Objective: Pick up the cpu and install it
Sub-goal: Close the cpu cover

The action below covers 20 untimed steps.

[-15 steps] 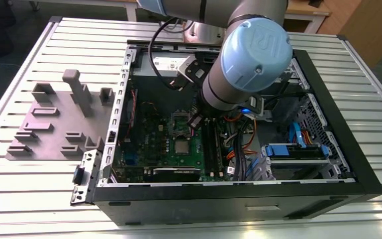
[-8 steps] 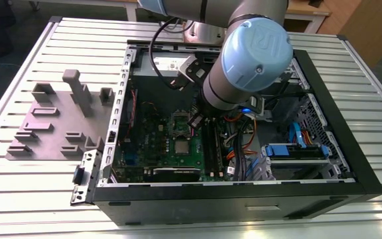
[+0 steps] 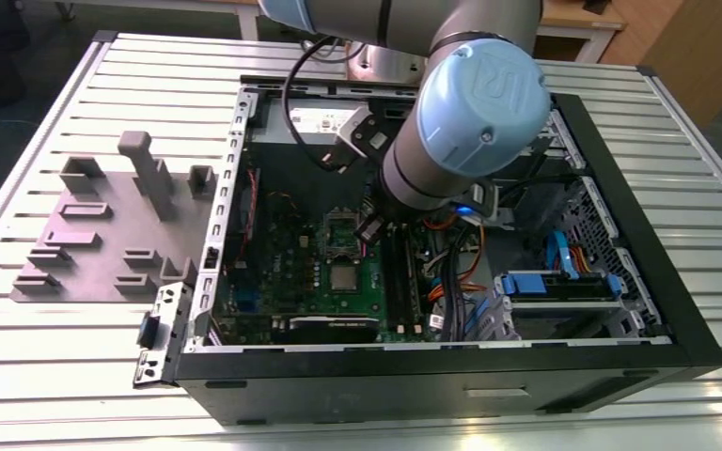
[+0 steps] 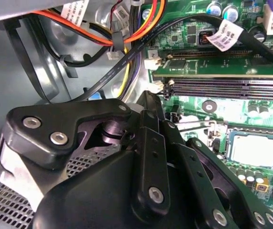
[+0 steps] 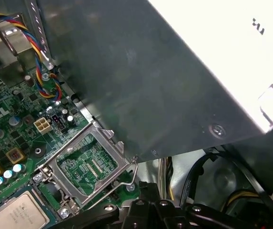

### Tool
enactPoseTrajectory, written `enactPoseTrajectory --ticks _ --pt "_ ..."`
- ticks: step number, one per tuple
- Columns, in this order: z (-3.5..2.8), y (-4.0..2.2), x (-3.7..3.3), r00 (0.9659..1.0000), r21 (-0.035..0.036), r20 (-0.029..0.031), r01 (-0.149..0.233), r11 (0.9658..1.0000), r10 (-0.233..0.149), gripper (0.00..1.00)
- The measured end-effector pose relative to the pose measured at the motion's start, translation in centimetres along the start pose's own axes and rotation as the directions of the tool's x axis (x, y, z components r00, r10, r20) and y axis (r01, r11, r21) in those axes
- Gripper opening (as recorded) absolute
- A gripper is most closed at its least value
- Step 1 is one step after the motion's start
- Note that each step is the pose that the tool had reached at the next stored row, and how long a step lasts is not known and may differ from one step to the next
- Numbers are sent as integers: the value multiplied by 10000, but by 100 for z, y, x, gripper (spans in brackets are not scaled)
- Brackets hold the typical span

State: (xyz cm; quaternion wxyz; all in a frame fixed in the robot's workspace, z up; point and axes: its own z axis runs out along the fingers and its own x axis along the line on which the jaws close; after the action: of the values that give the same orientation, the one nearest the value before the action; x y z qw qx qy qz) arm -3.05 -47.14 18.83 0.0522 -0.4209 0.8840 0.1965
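Claw (image 4: 150,124): hung inside the open computer case (image 3: 462,381), over the green board (image 4: 188,28); shut. Saw one cpu (image 5: 17,217), lower left in the first wrist view, flat in its socket, apart from the claw, just beside one open metal frame (image 5: 86,164). Counted one claw and one grey fixture (image 3: 110,225) on the counter (image 3: 60,376).

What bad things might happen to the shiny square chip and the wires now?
1. The loose red, orange and black wires run close to the grey and blue robot arm; they might snag.
2. The silvery square cpu lies unclamped beside its flipped-open hinged metal frame, so a bump might shift it.
3. The thin wire lever sticks up and might bend.
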Motion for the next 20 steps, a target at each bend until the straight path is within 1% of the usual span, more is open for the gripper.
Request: enactPoseTrajectory --ticks 5,14,16,20 --pt "15 -5 5 10000 13 3 5 10000 -5 11" --pt "19 25 30 10000 26 -6 7 10000 -7 11" --pt "12 28 29 10000 28 -9 6 10000 -6 11" --pt "-36 44 16 10000 28 -7 6 10000 -6 11"
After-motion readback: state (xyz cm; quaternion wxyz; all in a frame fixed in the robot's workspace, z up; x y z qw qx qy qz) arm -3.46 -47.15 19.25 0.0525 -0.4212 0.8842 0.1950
